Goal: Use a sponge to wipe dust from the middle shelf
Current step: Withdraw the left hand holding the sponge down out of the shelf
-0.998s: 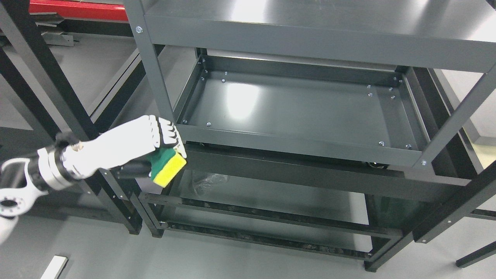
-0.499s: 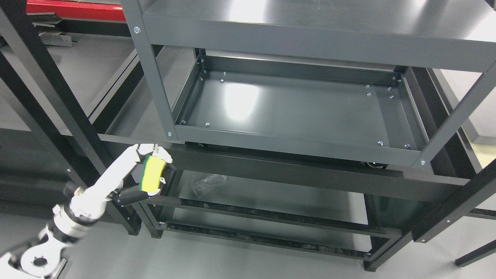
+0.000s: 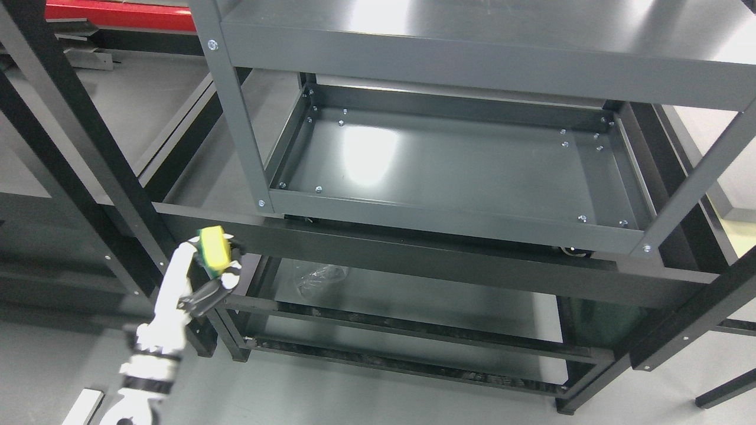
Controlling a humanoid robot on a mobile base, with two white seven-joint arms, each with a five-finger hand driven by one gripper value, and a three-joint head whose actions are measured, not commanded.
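Observation:
The grey metal rack fills the head view, and its middle shelf (image 3: 449,165) is a shallow tray with a raised rim and small bolts in the corners. A yellow and green sponge (image 3: 214,251) is held upright in my left hand (image 3: 207,268), which is shut on it. The hand sits low at the lower left, outside the rack, below and to the left of the shelf's front left corner post (image 3: 239,112). The white forearm runs down to the bottom edge. My right arm does not show.
The top shelf (image 3: 490,35) overhangs the middle one. Black frame beams (image 3: 77,147) cross on the left, and a dark crossbar (image 3: 449,260) runs below the shelf's front rim. A crumpled clear bag (image 3: 319,277) lies on the lower level. Grey floor surrounds the rack.
My left hand has dropped down and to the left with the sponge, away from the shelf's front left corner, and turned the sponge upright. The forearm has swung toward vertical.

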